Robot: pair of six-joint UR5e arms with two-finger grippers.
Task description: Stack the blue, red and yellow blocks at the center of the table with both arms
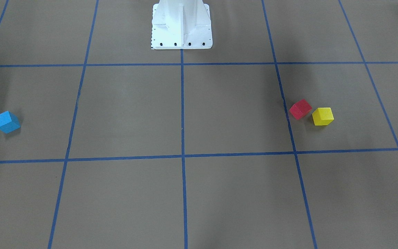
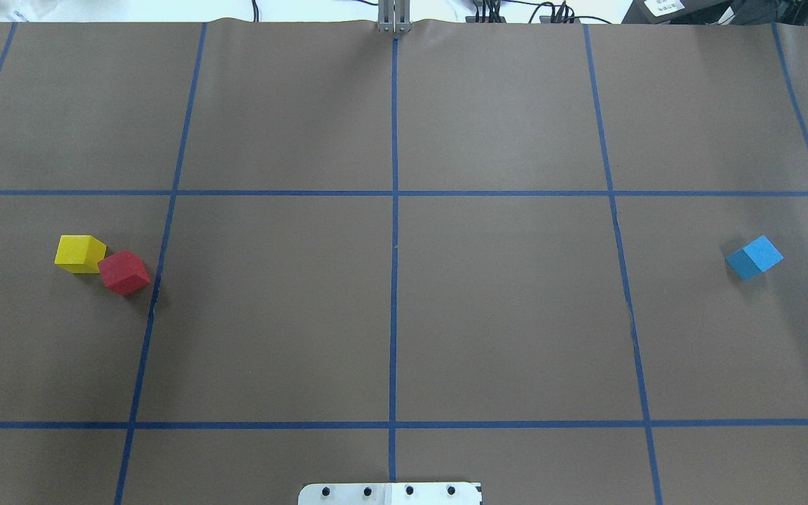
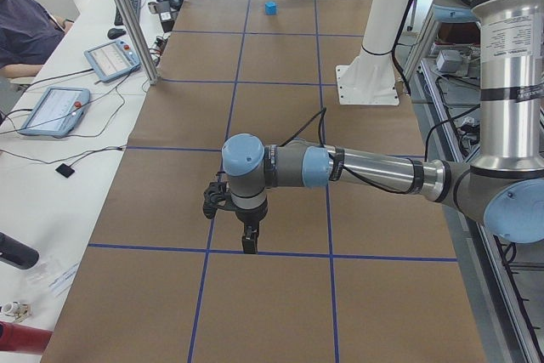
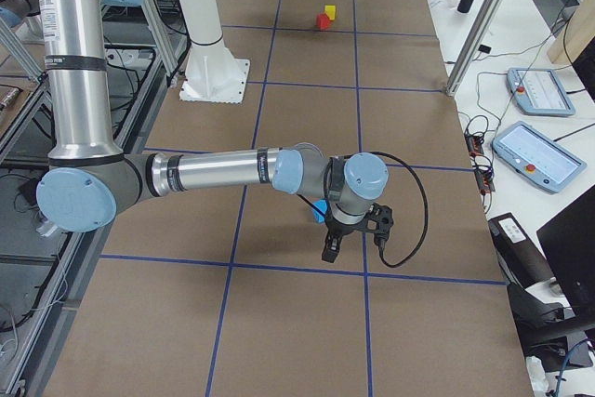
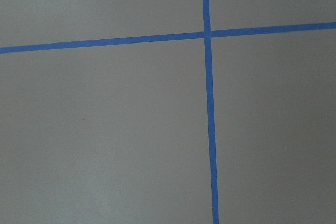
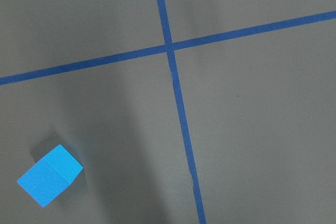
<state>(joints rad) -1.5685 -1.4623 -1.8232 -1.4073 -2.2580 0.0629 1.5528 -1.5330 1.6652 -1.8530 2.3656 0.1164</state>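
The blue block [image 2: 754, 257] lies alone far out on the table's [image 2: 502, 315] right side; it also shows in the right wrist view, blue block [image 6: 50, 174], at lower left. The red block [image 2: 124, 272] and yellow block [image 2: 80, 253] touch at a corner far out on the left side. My left gripper [image 3: 249, 244] hangs over the table's left end, seen only from the side, so I cannot tell its state. My right gripper [image 4: 327, 253] hovers just beside the blue block [image 4: 319, 210], which its wrist partly hides; I cannot tell its state either.
The white pedestal base [image 1: 181, 27] stands at the robot's edge of the table, on the centre line. Side benches carry tablets [image 4: 539, 151] and cables, with upright aluminium posts [image 4: 483, 16]. A seated person [image 3: 25, 31] is beyond the left bench.
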